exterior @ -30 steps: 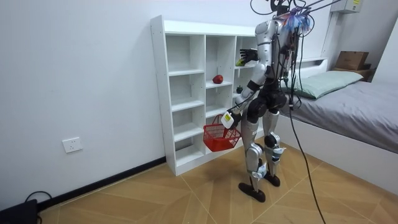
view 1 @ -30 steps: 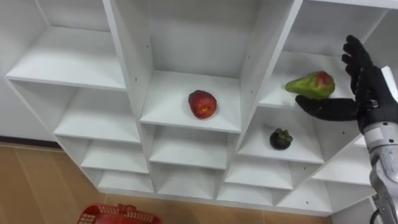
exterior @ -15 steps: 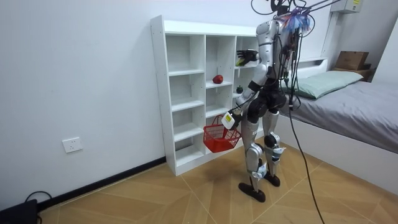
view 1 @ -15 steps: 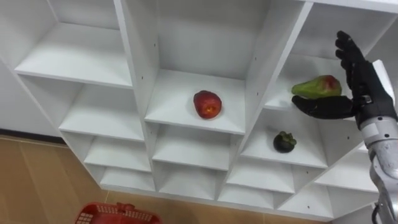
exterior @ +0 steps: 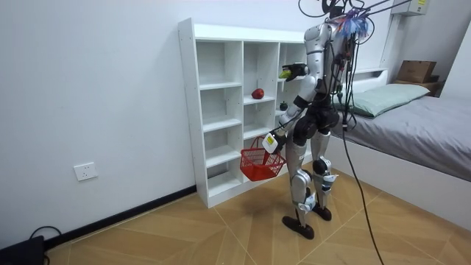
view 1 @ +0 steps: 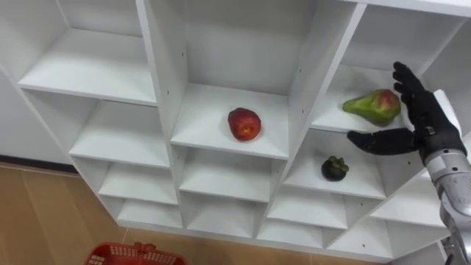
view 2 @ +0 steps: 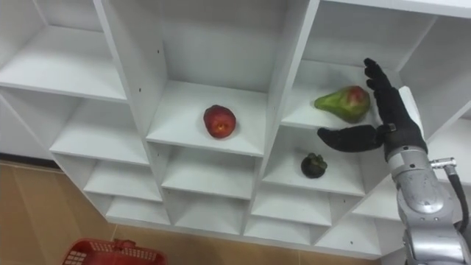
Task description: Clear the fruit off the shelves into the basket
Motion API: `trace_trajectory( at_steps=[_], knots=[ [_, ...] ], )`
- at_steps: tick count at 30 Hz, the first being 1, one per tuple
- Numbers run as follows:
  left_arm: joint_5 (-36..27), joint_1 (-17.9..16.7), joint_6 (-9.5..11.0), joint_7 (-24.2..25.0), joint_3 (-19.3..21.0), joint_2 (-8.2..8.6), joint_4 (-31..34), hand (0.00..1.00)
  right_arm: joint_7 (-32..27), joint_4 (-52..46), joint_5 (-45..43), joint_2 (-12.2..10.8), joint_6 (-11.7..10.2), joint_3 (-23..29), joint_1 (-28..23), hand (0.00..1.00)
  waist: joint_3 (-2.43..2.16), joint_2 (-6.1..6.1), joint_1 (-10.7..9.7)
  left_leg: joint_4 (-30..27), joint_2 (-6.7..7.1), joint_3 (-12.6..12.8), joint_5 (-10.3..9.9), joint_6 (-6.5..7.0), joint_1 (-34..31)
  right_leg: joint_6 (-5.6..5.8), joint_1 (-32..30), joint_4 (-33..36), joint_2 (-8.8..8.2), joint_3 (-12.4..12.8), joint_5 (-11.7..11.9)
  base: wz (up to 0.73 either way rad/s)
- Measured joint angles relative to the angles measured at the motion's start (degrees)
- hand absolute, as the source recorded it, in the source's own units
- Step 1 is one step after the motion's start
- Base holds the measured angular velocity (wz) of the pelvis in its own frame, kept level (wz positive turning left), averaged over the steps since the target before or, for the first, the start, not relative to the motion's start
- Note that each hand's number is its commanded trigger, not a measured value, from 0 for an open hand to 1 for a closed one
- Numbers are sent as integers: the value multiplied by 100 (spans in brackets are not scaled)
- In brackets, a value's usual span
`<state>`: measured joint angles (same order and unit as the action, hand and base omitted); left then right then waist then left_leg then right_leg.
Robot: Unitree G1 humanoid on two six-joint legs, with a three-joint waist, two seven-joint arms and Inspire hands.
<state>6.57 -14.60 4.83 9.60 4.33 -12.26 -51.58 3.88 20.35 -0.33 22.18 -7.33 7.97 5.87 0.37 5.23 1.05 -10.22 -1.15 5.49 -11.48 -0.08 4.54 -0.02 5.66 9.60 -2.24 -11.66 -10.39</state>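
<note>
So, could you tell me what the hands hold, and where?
Left hand grips the basket by its handle; right hand, open beside the pear, holds nothing.

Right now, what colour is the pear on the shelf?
The pear is green with a red blush; left eye view.

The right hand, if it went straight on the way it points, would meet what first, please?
Probably the green, red-blushed pear-shaped fruit in the white shelf unit's compartment: the open right hand points in beside it, thumb beneath. Depth is unclear; it might slip past to the back wall.
</note>
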Motion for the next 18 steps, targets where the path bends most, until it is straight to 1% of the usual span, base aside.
trace_trajectory(
  at_steps=[11,18],
  knots=[
    [1,-22,-2,-40,1,-2,0,100,4,144,15,12,-14,0,37,0,-4,3,-50,-4,5,-15,0,0,1,0,11,-16,-1,-8,0,0],
    [0,-22,-5,-40,-2,-10,-1,100,38,299,30,12,-50,-1,46,0,-41,45,-54,-22,8,-63,0,0,1,0,34,-17,-4,-64,0,3]
  ],
)
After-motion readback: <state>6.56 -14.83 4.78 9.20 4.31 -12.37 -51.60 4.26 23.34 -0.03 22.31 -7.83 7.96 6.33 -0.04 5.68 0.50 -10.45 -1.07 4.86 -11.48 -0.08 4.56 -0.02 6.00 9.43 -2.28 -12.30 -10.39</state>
